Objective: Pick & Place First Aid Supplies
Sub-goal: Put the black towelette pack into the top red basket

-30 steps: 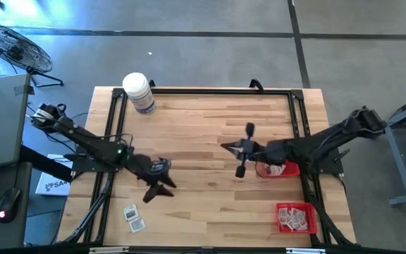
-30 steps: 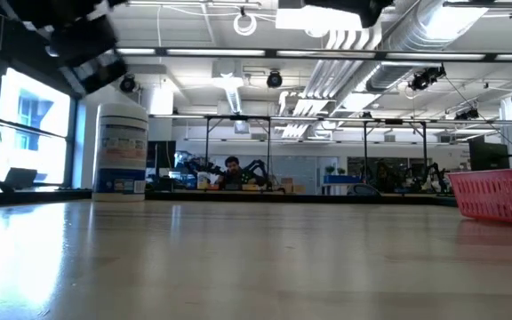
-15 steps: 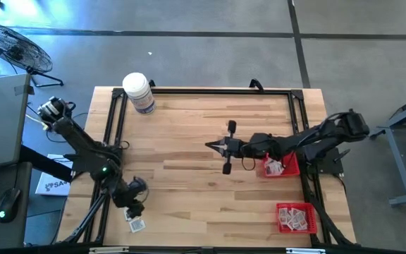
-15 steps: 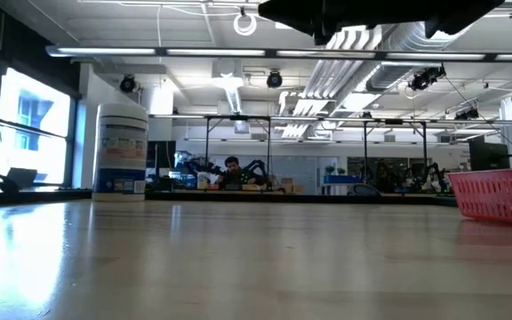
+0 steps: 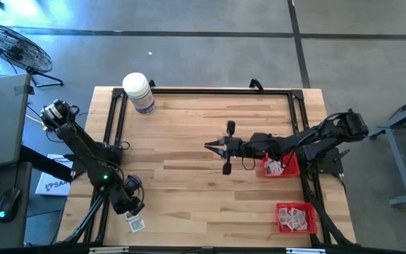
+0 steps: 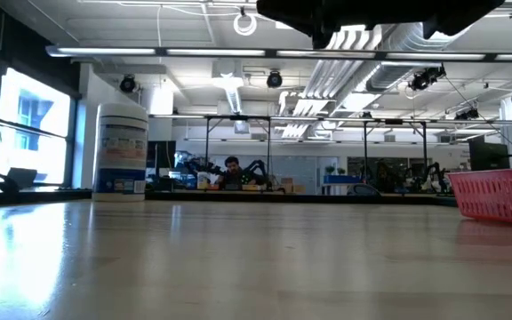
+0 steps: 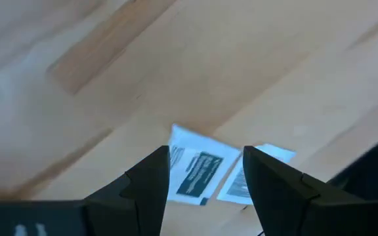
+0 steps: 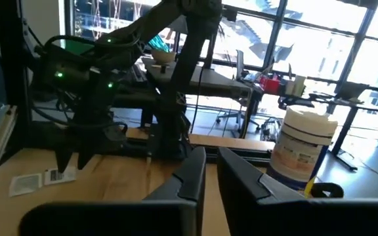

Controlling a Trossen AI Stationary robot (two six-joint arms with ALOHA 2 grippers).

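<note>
Two first aid packets lie flat near the table's near left corner. In the high view one packet (image 5: pixel 137 224) shows and the other is under my left gripper (image 5: pixel 128 205). In the left wrist view that gripper (image 7: pixel 205 157) is open and points down. The printed packet (image 7: pixel 199 172) lies below the gap and the second packet (image 7: pixel 258 177) lies beside one finger; neither is touched. My right gripper (image 5: pixel 210 147) hovers level over the table's middle, pointing left. It holds nothing, with a narrow gap between its fingers (image 8: pixel 210 160).
A red basket (image 5: pixel 287 169) with packets sits under my right arm, and a second red basket (image 5: pixel 296 217) with several packets stands at the near right corner. A large white bottle (image 5: pixel 139 92) stands at the far left. A black frame (image 5: pixel 111 134) borders the table.
My left gripper has swung toward the table's near left corner and sunk over the two packets, rolling and tipping down as it went. My right gripper has moved a little toward the table's left, then kept still. The packets have not moved.
</note>
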